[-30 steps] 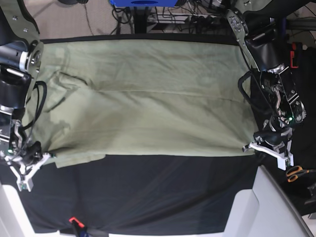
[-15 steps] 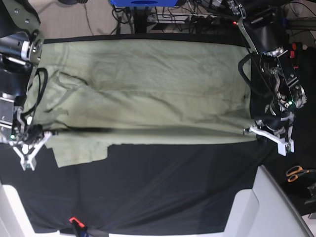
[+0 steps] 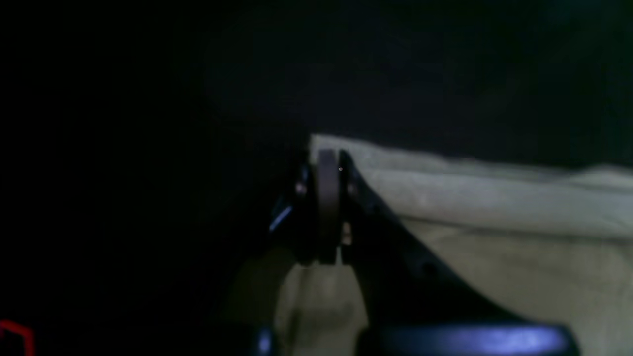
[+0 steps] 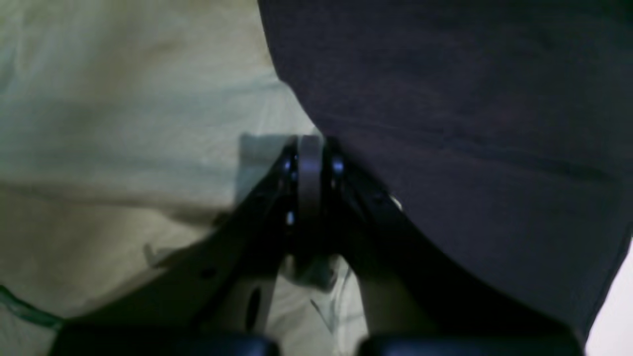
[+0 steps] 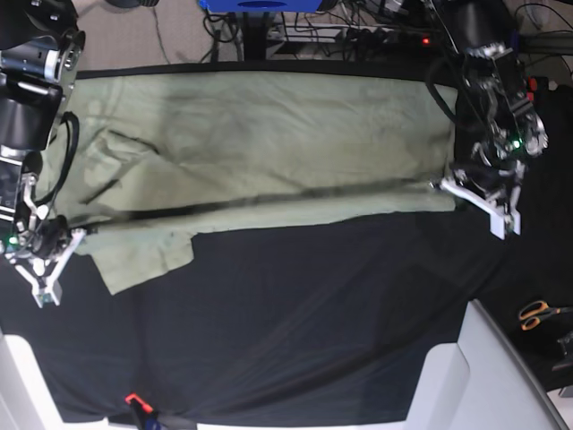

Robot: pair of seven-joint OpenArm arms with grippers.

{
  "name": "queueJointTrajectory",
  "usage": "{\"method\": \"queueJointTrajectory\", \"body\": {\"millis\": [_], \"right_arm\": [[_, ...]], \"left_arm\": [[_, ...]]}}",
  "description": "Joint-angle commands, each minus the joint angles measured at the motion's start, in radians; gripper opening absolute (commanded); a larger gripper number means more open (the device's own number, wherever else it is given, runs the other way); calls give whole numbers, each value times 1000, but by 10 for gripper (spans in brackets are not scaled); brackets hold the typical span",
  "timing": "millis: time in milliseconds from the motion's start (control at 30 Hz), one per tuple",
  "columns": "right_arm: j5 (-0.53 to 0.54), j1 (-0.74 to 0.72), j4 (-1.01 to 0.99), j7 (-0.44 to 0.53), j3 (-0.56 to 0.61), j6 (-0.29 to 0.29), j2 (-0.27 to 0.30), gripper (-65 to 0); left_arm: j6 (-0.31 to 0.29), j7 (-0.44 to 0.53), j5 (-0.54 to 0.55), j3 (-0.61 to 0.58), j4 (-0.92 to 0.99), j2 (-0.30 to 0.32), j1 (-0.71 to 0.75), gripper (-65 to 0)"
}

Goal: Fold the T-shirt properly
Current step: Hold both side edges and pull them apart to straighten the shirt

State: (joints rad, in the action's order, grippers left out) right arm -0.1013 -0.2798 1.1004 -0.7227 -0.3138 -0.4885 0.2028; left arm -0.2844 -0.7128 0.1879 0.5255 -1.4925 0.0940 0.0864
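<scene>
Even overhead light keeps the base view sharp, a thin shadow line crossing the T-shirt (image 5: 269, 152). Both wrist views are dim and blurred; the left is nearly black, its hand (image 3: 329, 158) out of focus.

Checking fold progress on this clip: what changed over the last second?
Both grippers, left gripper and right gripper, stayed shut on the T-shirt and carried its near edge toward the far side, exposing more black cloth. The far edge and the scissors stayed put.
</scene>
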Motion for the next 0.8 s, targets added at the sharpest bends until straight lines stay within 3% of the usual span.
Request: {"method": "queueJointTrajectory", "body": {"millis": [0,200,467,633,767], "right_arm": [[-2,-5,40,-5,-2,1,17,-650],[1,61,142,-59,-3,1,17,-650],[-2,106,154,-68,-9,9,-38,-645],[-1,106,191,-157,-11,11,-47,-470],[-2,130,314,-159,-11,11,-72,-336]], "left_arm": [[6,18,6,3,-38,14,-3,-650],[6,18,6,2,-93,6,48,-650],[6,23,5,-48,-23,8,66,-650],[6,25,5,-61,3,0,62,-650],[6,25,5,-60,2,0,59,-650]]}}
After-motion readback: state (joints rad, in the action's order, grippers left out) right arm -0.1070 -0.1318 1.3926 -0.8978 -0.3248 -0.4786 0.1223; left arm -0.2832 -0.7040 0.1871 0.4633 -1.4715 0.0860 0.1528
